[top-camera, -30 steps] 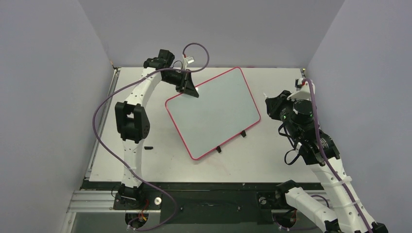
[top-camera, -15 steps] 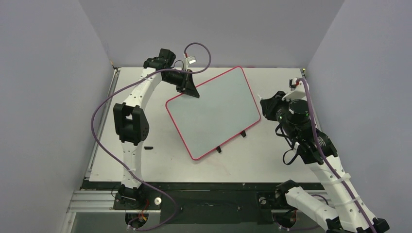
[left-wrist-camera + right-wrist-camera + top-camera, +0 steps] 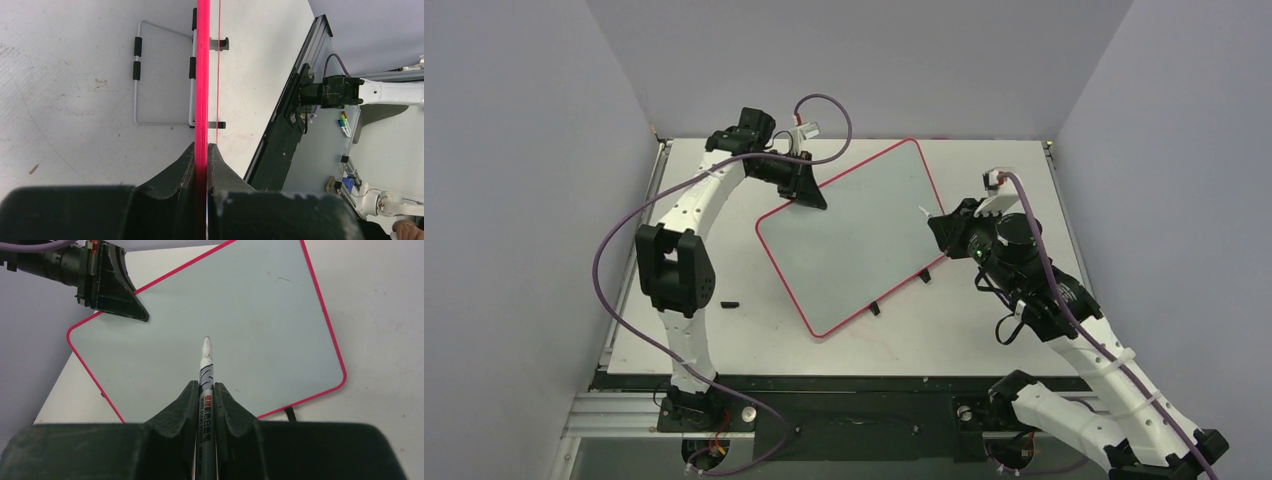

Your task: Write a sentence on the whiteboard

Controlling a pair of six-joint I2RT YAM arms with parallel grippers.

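We hold the large flat whiteboard with a pale grey-white face and a thin red rim (image 3: pixel 854 235) by its far left corner. The left gripper (image 3: pixel 202 150) is pinched tight on that rim, while the small black clips (image 3: pixel 874 307) on the board's near edge rest on the white tabletop (image 3: pixel 984 330). The right gripper (image 3: pixel 206 386) is clamped on a slim white marker with black lettering (image 3: pixel 205 365), whose tip points at the middle of the board. The tip is not touching the surface.

The main risk, as we judge it, is the board shifting under the pen. It is held at one corner only, so a firm stroke could pivot it around the left jaws or slide the clips across the table, smearing or bending the letters. The marker could also slip back or twist between the right fingers (image 3: pixel 187 395) if we press too hard. If we press too lightly, the line would skip.

The board sits at an angle in the middle of the table. Its face is clean and bare of writing, apart from a faint dark fleck near its far edge.
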